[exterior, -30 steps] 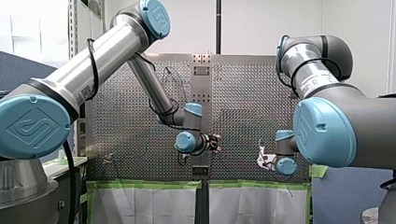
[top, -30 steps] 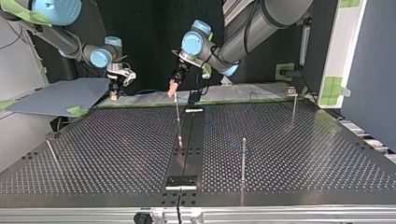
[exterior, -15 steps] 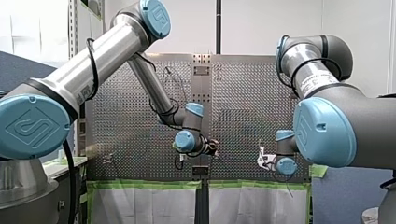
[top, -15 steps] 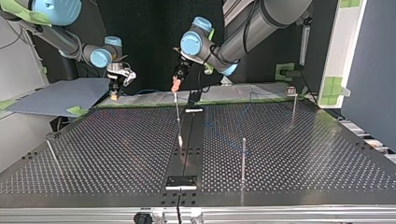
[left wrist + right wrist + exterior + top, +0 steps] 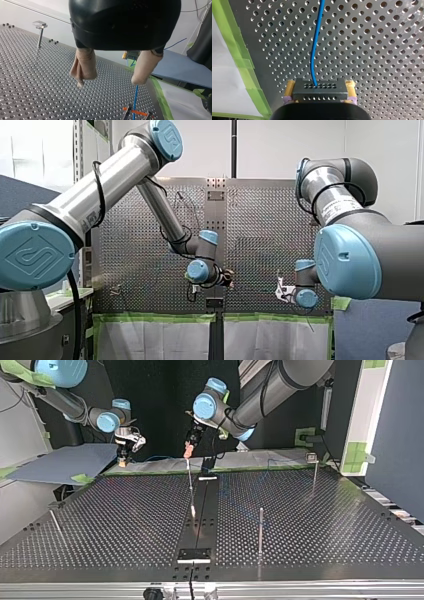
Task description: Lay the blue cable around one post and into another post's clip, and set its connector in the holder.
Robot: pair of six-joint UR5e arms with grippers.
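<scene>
So: R gripper (image 5: pixel 320 93) clamped on connector (image 5: pixel 320 87), blue cable (image 5: pixel 314 50) runs straight ahead of it. L gripper (image 5: pixel 110 80) open above cable; it lines up w/ one pad (image 5: pixel 145 67), not mid-gap.

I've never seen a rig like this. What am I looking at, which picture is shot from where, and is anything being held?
Two robot arms work over a table full of holes. The front view looks from behind them; the top view faces them from across the table, so sides swap. The other two cameras sit on the wrists. Thin metal posts stand on the table. My right arm has its jaws shut on a grey connector, with the blue cable running from it. My left arm hangs over the table, jaws open and empty, beige pads apart.
</scene>
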